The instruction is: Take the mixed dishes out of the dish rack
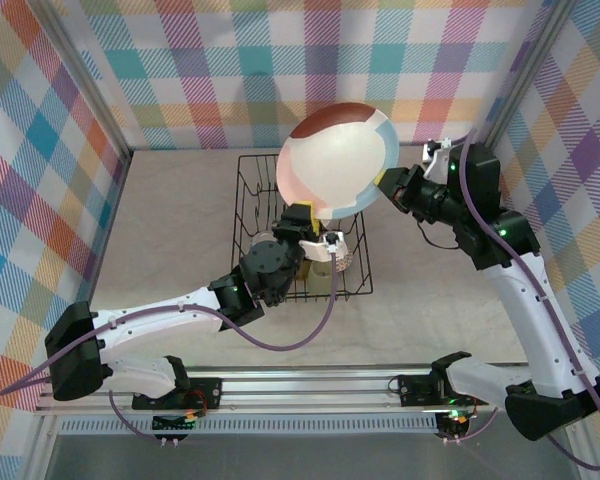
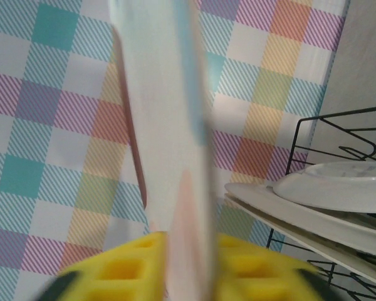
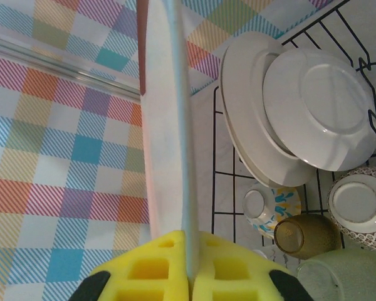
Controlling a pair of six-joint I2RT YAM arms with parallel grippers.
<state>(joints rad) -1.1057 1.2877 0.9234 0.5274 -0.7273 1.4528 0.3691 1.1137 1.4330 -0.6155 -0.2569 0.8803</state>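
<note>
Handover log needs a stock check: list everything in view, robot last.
held plate: one, cream with brown, pink and blue patches, raised above the rack
dish rack: one, black wire, mid-table
racked plates: three, white, leaning in the rack
small bowls: two, patterned, rack bottom
amber cup: one, amber, near the bowls
green cup: one, pale green, beside it
table: one, beige, under everything
left arm: one, white and black, jaws astride the held plate's rim
right arm: one, white and black, jaws shut on that rim

The left arm (image 1: 160,320) and right arm (image 1: 525,300) are wearing white shells with black joints; purple cables (image 1: 300,345) are running alongside; finger pads (image 3: 138,273) are showing yellow grids.
</note>
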